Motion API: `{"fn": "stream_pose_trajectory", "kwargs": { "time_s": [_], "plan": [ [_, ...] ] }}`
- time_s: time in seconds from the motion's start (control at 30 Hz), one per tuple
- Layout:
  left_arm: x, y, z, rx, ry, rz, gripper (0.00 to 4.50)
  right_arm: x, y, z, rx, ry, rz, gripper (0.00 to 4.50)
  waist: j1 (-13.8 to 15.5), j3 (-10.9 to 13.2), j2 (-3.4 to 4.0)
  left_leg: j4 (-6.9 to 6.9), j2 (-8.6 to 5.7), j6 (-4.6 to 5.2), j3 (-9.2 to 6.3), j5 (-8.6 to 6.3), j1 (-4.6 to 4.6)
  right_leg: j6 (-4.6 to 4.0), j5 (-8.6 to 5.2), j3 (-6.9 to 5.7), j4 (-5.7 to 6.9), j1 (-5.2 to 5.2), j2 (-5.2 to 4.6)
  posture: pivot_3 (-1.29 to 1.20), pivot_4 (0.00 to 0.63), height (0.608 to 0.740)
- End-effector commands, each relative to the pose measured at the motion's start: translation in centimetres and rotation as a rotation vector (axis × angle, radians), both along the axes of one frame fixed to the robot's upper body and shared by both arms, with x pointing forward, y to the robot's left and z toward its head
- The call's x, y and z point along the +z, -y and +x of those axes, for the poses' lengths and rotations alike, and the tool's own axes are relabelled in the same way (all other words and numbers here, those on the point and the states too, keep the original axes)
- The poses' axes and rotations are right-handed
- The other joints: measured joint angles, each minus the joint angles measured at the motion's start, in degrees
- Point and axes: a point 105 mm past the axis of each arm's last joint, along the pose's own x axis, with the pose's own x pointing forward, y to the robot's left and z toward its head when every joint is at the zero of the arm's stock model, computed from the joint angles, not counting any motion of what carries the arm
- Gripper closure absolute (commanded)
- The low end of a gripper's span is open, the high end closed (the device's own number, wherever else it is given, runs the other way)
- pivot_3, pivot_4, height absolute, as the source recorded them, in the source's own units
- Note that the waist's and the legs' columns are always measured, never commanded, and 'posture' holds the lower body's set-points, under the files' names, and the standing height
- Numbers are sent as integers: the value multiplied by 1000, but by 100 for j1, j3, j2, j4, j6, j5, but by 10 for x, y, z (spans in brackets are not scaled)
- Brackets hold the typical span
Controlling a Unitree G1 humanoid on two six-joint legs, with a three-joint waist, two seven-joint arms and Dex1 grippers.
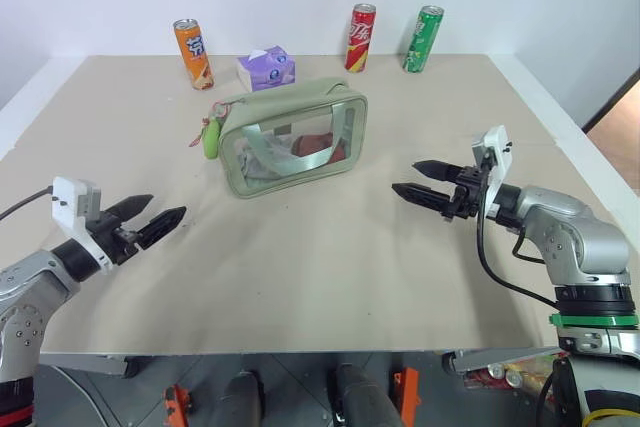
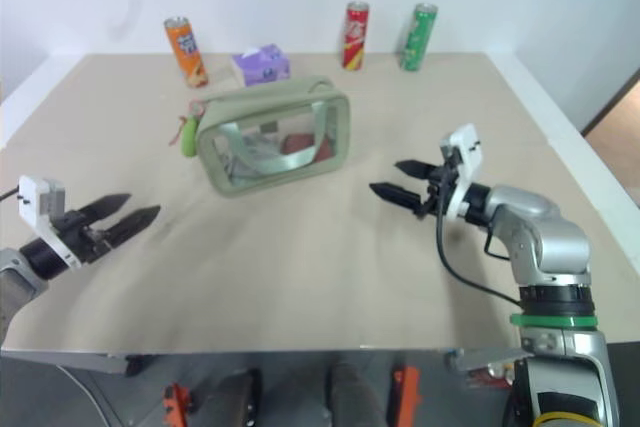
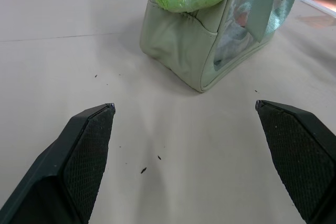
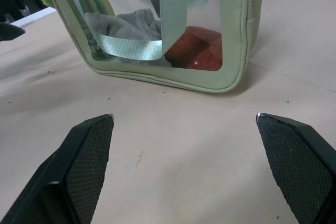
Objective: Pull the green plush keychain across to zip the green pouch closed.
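Both pincers hang over the desk (image 1: 330, 277) with fingers wide apart, holding nothing: left pincer (image 1: 155, 220), right pincer (image 1: 420, 181). Between them stands the green pouch (image 1: 292, 137), and the fuzzy green keychain (image 1: 211, 140) dangles at its left end (nearest the left pincer). Nothing is grabbed yet. Next, one pincer should hold the pouch while the other pinches the keychain.

Green plush keychain (image 1: 211, 139) hangs at upright green pouch's (image 1: 293, 137) left end.

Left gripper (image 1: 158, 215): fingers spread wide, empty, roughly level, aimed forward and inward. Right gripper (image 1: 418, 180): fingers likewise apart, empty, aimed inward toward the left arm's side
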Motion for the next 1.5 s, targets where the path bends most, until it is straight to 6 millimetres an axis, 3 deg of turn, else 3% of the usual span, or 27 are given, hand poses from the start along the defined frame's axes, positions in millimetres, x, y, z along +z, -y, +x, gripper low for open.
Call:
{"fn": "stream_pose_trajectory", "kwargs": {
  "time_s": [0.03,0.13,0.33,0.5,0.6,0.73,0.83,0.97,1.07,1.23,1.37,1.5],
  "plan": [
    [18,8,3,-16,85,22,60,17,-7,-1,25,71,-2,0,0,0,0,0,0,0,0,0,0,0,0,0,0,0,0,0,150,740],
    [24,23,6,-76,110,53,60,20,-15,-1,47,91,-18,0,2,0,0,3,0,0,0,0,0,1,1,0,0,0,1,0,150,740],
    [29,36,8,-153,133,149,60,23,-15,-2,61,109,-53,0,-7,0,0,4,-1,0,6,0,-1,5,3,10,0,0,3,0,150,740],
    [58,72,7,-327,231,208,60,46,-21,-7,150,184,-152,0,3,6,-4,9,0,0,5,0,-3,6,4,8,0,-2,4,0,150,740],
    [60,90,3,-423,237,240,60,64,-24,-10,226,238,-230,0,2,6,-4,16,-4,-2,9,1,-5,11,7,15,-1,3,2,0,150,740],
    [65,104,-4,-514,261,253,60,82,-32,-14,328,303,-314,0,-32,7,-7,11,1,2,16,-4,-2,11,6,20,-2,-2,7,0,150,740],
    [86,111,3,-500,343,221,60,91,-47,-8,411,368,-433,0,-41,12,-8,6,10,2,14,-4,-3,26,15,19,-2,-7,17,0,150,740],
    [122,114,12,-451,457,92,60,89,-69,5,512,450,-648,0,-55,12,-9,11,9,1,13,-3,-2,27,16,19,-1,-5,17,0,150,740],
    [134,109,16,-397,492,32,60,86,-80,22,553,506,-826,0,-107,12,-9,11,7,0,15,-2,-3,41,24,22,-2,-5,15,0,150,740],
    [131,100,20,-319,483,32,60,84,-87,42,577,562,-993,0,-130,14,-12,2,7,0,13,-2,-6,40,22,22,-1,-8,14,0,150,740],
    [128,84,15,-239,474,17,60,96,-102,58,550,642,-1105,0,-163,16,-11,-8,5,-4,19,-3,-3,36,20,29,-1,-17,12,0,150,740],
    [124,78,11,-218,457,39,60,111,-107,59,561,680,-1151,0,-146,16,-11,-14,6,-6,10,-2,-4,31,17,22,0,-17,13,0,150,740]
  ]
}}
